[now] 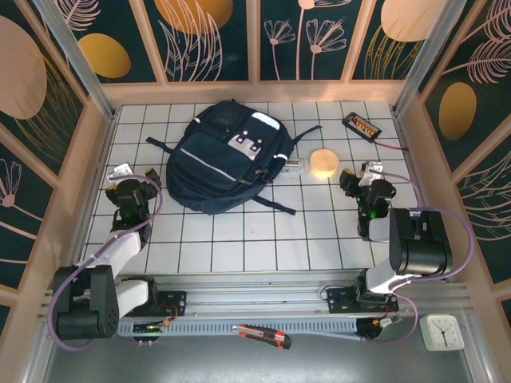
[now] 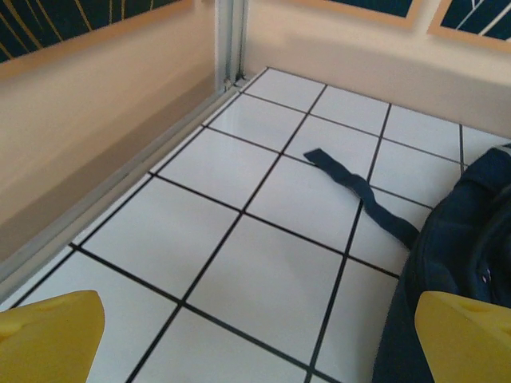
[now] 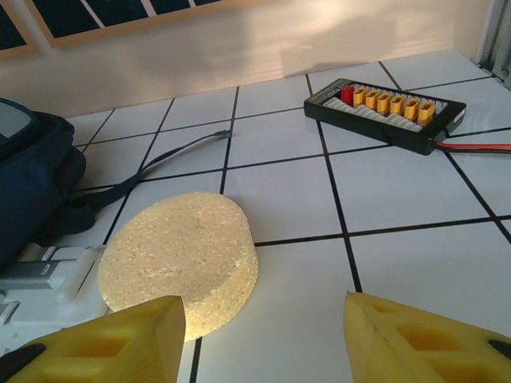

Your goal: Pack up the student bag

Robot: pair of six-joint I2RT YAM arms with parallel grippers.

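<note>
Left tool [image 1: 120,171] gapes wide, right tool [image 1: 370,170] half parted, both low

One large dark navy fabric backpack [image 1: 227,159], one round pale yellow sponge disc [image 1: 324,163], one black rectangular connector board [image 1: 361,125] and one small white plastic device [image 1: 294,167] are lying on the white tiled table [image 1: 239,239]; one red-and-black utility knife [image 1: 262,335] and one white square clock [image 1: 441,332] are resting at the near edge.

top view looks down from behind over the whole desk [image 1: 263,239]. both wrist views sit low, close to it, facing the back wall [image 3: 239,56], sharing the student bag [image 1: 227,155].
</note>
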